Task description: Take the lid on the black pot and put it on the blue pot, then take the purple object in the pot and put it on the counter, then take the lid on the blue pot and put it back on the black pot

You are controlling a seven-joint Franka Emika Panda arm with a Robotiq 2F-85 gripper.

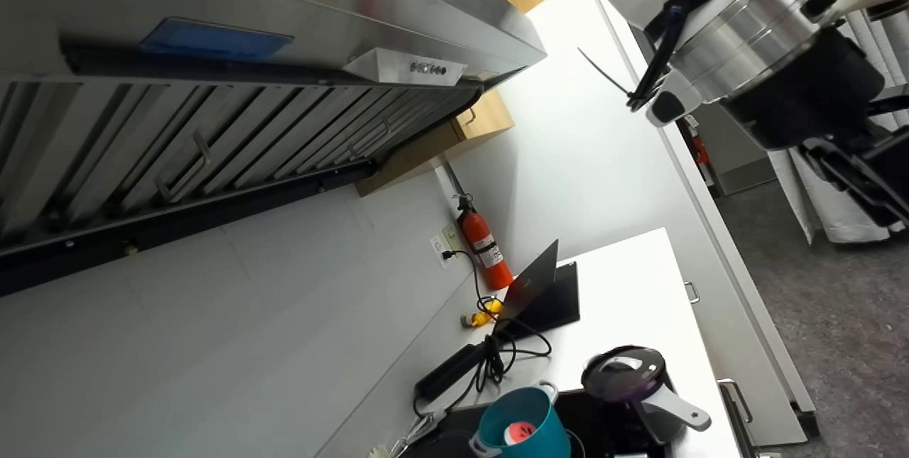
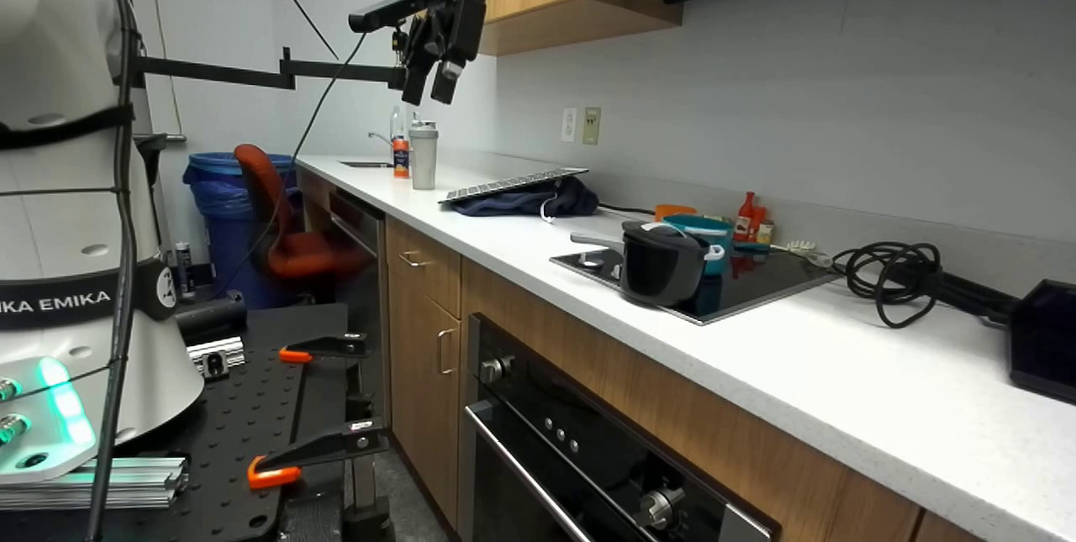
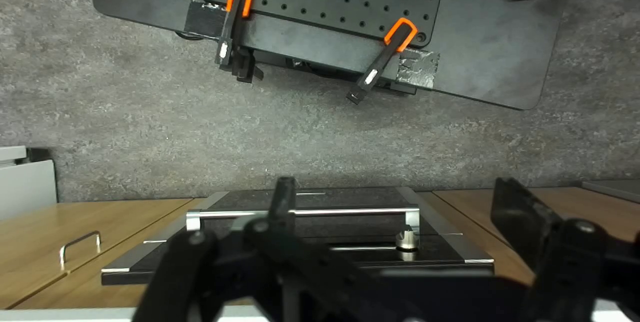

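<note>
Jaws stand wide, nothing between; lid [image 2: 651,237] sits on black pot [image 2: 664,271], four o'clock from gripper [image 2: 429,95] in an exterior view, probably light, rigid, slick, best pinched by its grey top handle [image 1: 628,361].

Pale walls [image 2: 756,88] rise above wooden cabinets [image 2: 418,416] and grey floor [image 3: 300,137].

In an exterior view, the black band [image 2: 84,302] round the Panda arm [image 2: 59,206] reads "KA EMIKA" in white capitals, its start cut at the left edge, a round emblem [image 2: 166,287] beside it. The label [image 1: 491,257] on the fire extinguisher [image 1: 477,228] is too small to read.
</note>
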